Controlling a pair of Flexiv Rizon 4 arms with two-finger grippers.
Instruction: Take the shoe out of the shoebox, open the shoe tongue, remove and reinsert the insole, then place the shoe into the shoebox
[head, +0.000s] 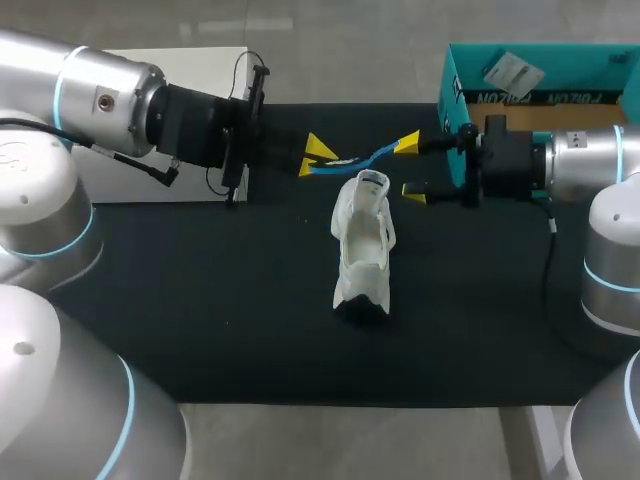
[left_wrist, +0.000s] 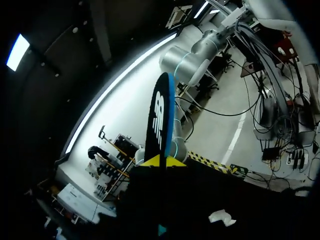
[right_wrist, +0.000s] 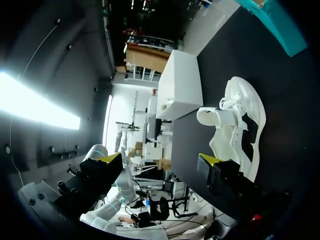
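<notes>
A white shoe (head: 363, 245) stands on the black mat, its tongue pulled up towards the back of the table. My left gripper (head: 318, 155) hangs above the mat behind the shoe, shut on one end of a black insole with a blue edge (head: 362, 160). In the left wrist view the insole (left_wrist: 160, 115) sticks out edge-on from between the yellow tips of the left gripper (left_wrist: 160, 161). My right gripper (head: 411, 168) is open beside the shoe's toe, and the insole's free end reaches its far fingertip. The right wrist view shows the shoe (right_wrist: 240, 120) ahead of the right gripper (right_wrist: 160, 159), off to one side.
The teal shoebox (head: 460, 120) stands open at the back right, behind my right arm. A white box (head: 190, 70) sits at the back left, under my left arm. The black mat (head: 200, 300) covers the table.
</notes>
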